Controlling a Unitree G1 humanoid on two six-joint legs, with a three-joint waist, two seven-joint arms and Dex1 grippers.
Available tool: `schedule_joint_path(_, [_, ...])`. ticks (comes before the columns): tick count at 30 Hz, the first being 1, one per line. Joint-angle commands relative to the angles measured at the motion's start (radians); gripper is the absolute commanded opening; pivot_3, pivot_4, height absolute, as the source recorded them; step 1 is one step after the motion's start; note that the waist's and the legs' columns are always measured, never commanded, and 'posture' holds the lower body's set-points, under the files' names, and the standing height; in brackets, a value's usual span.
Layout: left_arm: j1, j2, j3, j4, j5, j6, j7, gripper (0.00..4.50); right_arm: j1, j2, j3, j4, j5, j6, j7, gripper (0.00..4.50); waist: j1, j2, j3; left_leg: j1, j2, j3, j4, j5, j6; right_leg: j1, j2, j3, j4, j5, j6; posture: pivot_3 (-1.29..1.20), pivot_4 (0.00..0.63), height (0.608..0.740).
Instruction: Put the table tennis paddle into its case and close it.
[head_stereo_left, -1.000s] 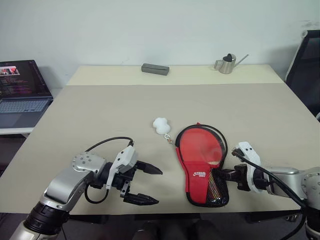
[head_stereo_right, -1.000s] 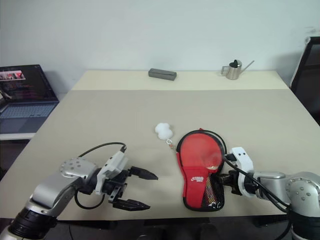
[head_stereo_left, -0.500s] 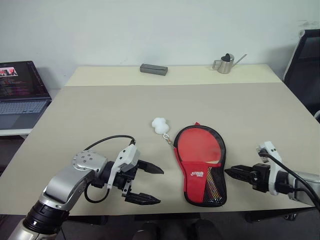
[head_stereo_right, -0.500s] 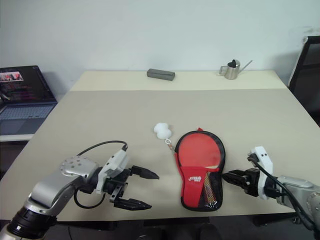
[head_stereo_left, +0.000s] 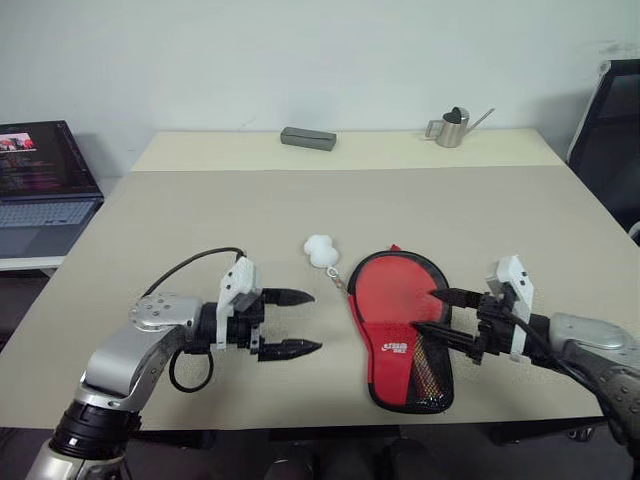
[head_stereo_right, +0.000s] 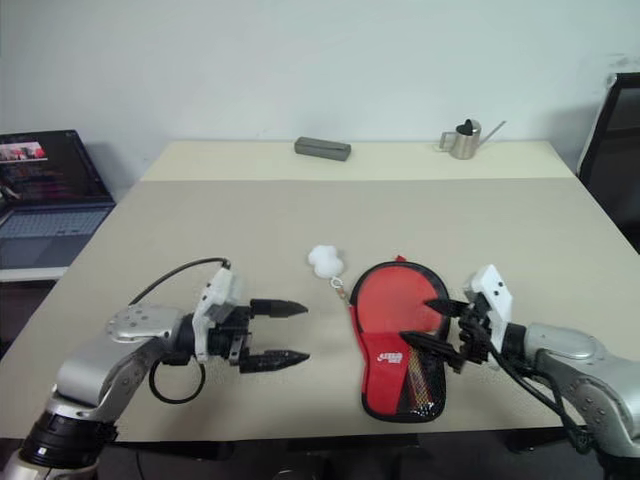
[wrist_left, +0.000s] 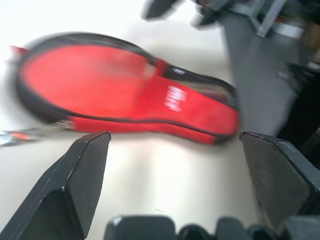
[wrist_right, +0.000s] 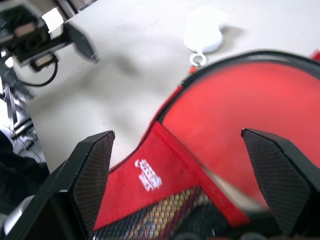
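Observation:
The red case with black trim lies flat near the table's front edge, its mesh pocket toward me. The table tennis paddle sits inside: its round red face shows in the wide part, and the handle lies behind the mesh. The white fluffy charm rests on the table just beyond the case's left rim. My right gripper is open, its fingertips over the case's right side. My left gripper is open, pointing at the case from its left, a short gap away. From the left wrist, the case lies ahead.
A grey box and a metal watering can stand at the table's far edge. A laptop sits on a side surface at the left. A black chair stands at the right.
My right gripper left the case's lower right side, rose, rolled and opened over the case. The case's raised rim has settled flat. My left gripper swung forward toward the table's far side.

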Motion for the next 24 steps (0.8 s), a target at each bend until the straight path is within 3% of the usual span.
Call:
schedule_joint_path(1, [-0.035, -0.025, 0.052, 0.028, 0.012, -0.012, 0.086, 4.50, -0.039, 0.038, 0.020, -0.002, -0.034, -0.048, -0.007, 4.46, 0.000, 0.000, 0.000, 0.000, 0.000, 0.000, 0.000, 0.000, 0.000, 0.000, 0.000, 0.000, 0.000, 0.000, 0.000, 0.00, 0.150, 0.740])
schedule_joint_path(8, [-0.128, -0.091, 0.045, 0.148, 0.126, -0.079, 0.246, 4.50, -0.094, 0.141, 0.096, 0.050, -0.147, -0.097, -0.069, 4.46, 0.001, 0.000, 0.000, 0.000, -0.001, 0.000, 0.000, 0.000, 0.000, -0.001, 0.000, 0.000, 0.000, 0.000, 0.000, 0.00, 0.150, 0.740])
schedule_joint_path(16, [-0.289, -0.130, -0.018, 0.414, 0.289, -0.216, 0.291, 4.50, -0.111, 0.180, 0.159, 0.072, -0.217, -0.087, -0.095, 4.46, 0.001, 0.000, 0.000, 0.000, -0.001, 0.000, 0.000, 0.000, -0.001, -0.001, 0.000, 0.000, 0.001, 0.000, 0.000, 0.00, 0.150, 0.740])
schedule_joint_path(24, [-0.431, -0.260, -0.049, 0.693, 0.395, -0.329, 0.393, 4.50, -0.129, 0.241, 0.188, 0.090, -0.284, -0.110, -0.120, 4.46, 0.000, 0.000, 0.000, 0.000, -0.002, 0.000, 0.001, 0.001, -0.001, -0.001, 0.000, 0.000, 0.002, 0.000, 0.000, 0.00, 0.150, 0.740])
